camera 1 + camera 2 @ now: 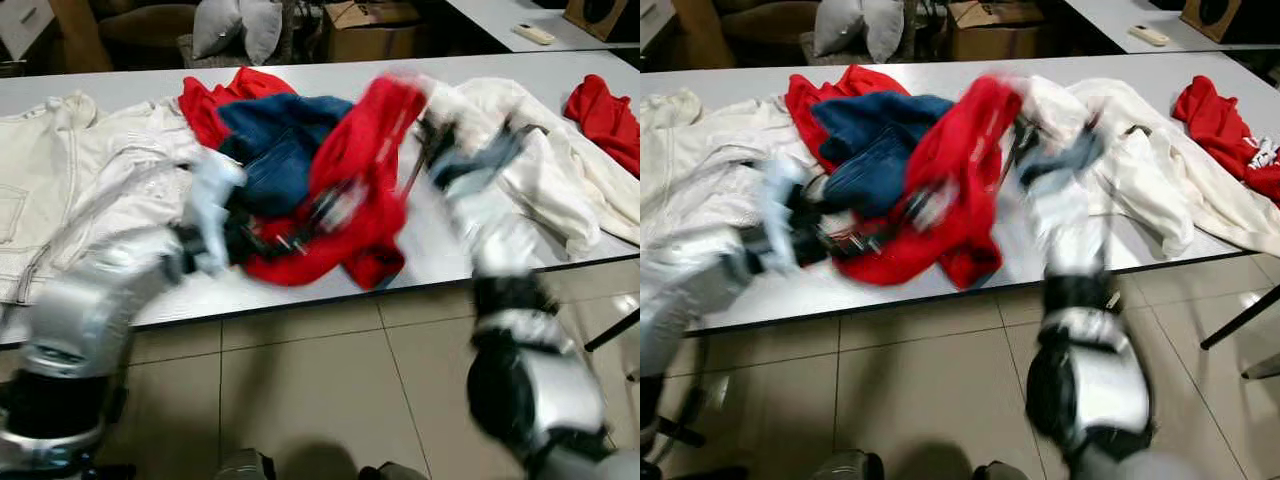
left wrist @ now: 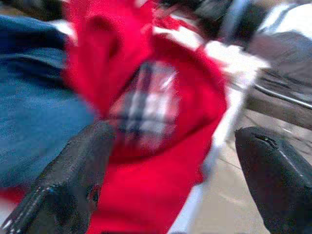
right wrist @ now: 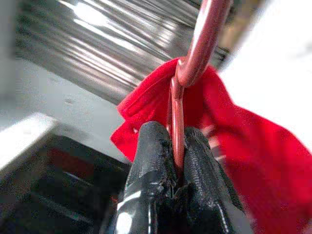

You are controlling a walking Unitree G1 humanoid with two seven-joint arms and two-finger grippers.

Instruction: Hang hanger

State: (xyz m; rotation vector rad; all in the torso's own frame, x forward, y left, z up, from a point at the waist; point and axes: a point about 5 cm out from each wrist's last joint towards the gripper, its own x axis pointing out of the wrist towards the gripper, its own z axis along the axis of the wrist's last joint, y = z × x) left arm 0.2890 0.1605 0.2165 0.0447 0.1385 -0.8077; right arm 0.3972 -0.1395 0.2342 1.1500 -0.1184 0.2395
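Two blurred silver arms reach over a white table [image 1: 430, 265] heaped with clothes in the left eye view: red garment [image 1: 365, 170] lifted mid-table, blue jeans [image 1: 275, 160] behind it, white jacket [image 1: 90, 170] at left. Left gripper [image 1: 275, 240] sits at the red garment's lower edge; right gripper [image 1: 430, 150] is at its top right.

Left wrist view: fingers [image 2: 73, 180] spread wide, nothing between them, red cloth with plaid lining just ahead.

Right wrist view: fingertips [image 3: 151, 161] pinched tight on the red hanger [image 3: 195, 58] hook, red garment hanging behind.
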